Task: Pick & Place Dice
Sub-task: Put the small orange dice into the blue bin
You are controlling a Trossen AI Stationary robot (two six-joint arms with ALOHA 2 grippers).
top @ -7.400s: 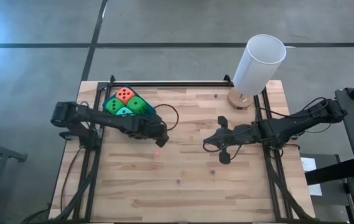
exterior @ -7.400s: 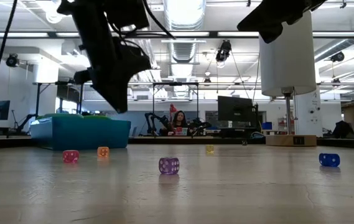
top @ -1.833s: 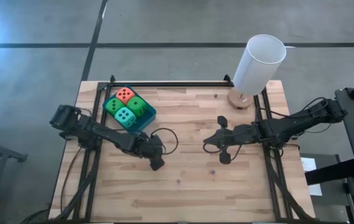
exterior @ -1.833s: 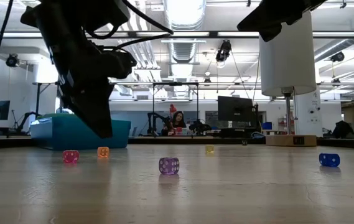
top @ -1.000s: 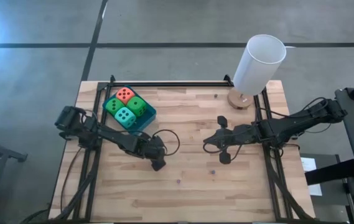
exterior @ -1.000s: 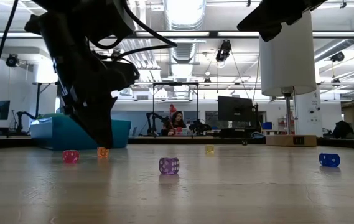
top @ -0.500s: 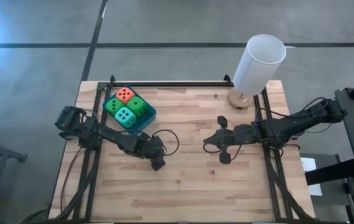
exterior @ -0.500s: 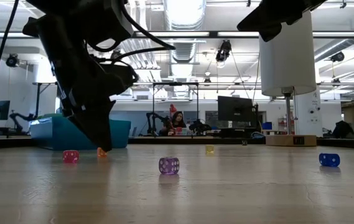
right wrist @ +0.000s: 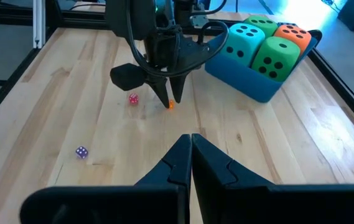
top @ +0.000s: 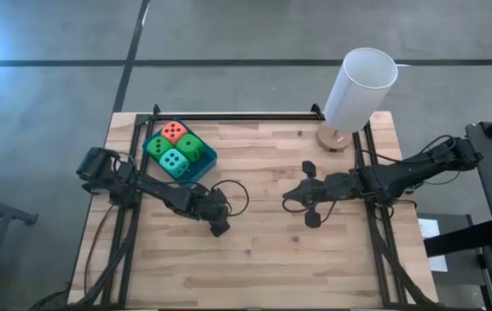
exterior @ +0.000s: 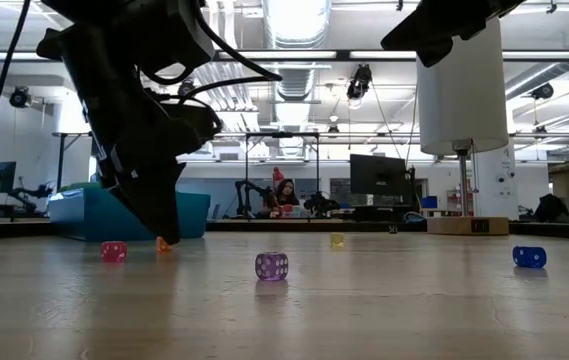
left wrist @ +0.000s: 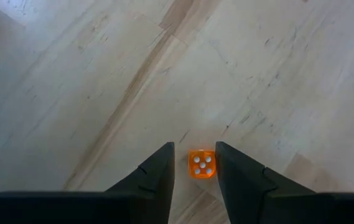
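Note:
Several soft dice sit packed in the blue tray (top: 204, 162) at the far left: an orange-red one (top: 173, 131), two green (top: 192, 147) (top: 156, 145) and a teal one (top: 173, 161). My left gripper (left wrist: 195, 163) points steeply down at mid-table, open. Its fingers stand on either side of a tiny orange die (left wrist: 201, 165) that lies on the wood. A strip of table shows between the die and one finger. My right gripper (right wrist: 191, 146) hangs shut above the table's right half, holding nothing.
More tiny dice lie loose on the wood: pink (exterior: 113, 251), purple (exterior: 271, 265), yellow (exterior: 336, 240), blue (exterior: 529, 257). A tall white cylinder on a wooden foot (top: 360, 86) stands at the far right corner. Black rails run along both side edges.

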